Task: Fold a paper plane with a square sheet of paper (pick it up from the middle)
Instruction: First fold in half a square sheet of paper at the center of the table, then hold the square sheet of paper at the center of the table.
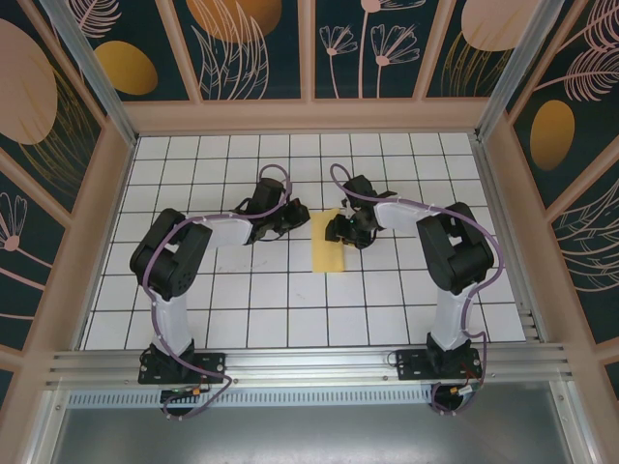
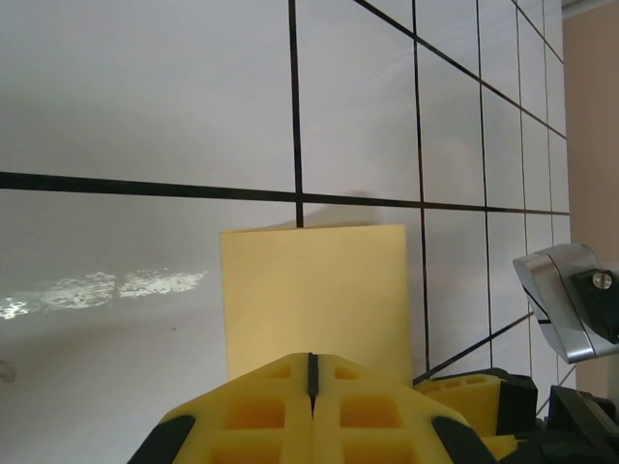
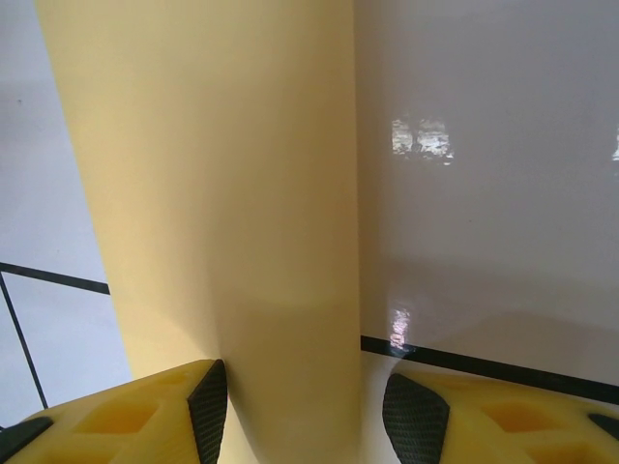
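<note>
The yellow sheet of paper (image 1: 329, 254) lies folded into a narrow rectangle on the white tiled floor, mid-table. My left gripper (image 1: 295, 215) is shut just beside the paper's upper left edge. In the left wrist view its yellow fingertips (image 2: 311, 372) meet with nothing seen between them, and the paper (image 2: 314, 290) lies flat just beyond. My right gripper (image 1: 340, 230) hangs low over the paper's right edge, open. In the right wrist view its dark pads (image 3: 208, 406) straddle the paper (image 3: 222, 193), whose right edge runs between them.
Black grid lines cross the white floor (image 1: 242, 309). Wooden-framed walls with orange oval and flower prints (image 1: 126, 68) close in the back and sides. An aluminium rail (image 1: 309, 365) runs along the near edge by both arm bases.
</note>
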Available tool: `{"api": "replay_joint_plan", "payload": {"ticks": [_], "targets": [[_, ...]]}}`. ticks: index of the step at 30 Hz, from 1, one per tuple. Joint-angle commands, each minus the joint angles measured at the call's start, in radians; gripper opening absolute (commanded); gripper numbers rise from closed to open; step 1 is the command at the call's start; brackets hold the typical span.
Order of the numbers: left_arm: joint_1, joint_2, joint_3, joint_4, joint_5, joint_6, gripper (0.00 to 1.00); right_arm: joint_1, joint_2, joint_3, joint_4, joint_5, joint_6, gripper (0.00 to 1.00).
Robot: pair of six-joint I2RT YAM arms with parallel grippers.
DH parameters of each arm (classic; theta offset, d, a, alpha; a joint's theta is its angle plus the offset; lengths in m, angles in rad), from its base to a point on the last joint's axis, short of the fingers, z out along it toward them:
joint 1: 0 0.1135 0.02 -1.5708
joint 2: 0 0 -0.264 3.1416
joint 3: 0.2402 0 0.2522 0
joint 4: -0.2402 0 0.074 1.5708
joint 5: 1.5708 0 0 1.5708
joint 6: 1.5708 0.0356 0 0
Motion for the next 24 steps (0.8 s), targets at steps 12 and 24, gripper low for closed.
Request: {"api": "replay_joint_plan", "payload": {"ticks": [12,24], "targets": [[-0.020,0.056,0.034,0.009,0.059,0.017,0.02,0.014,0.290,-0.105,0.082,0.127,0.001,0.56],[-0.042,0.112,0.087,-0.045,0.069,0.033,0.00,0.014,0.293,-0.114,0.085,0.130,0.000,0.56]]}}
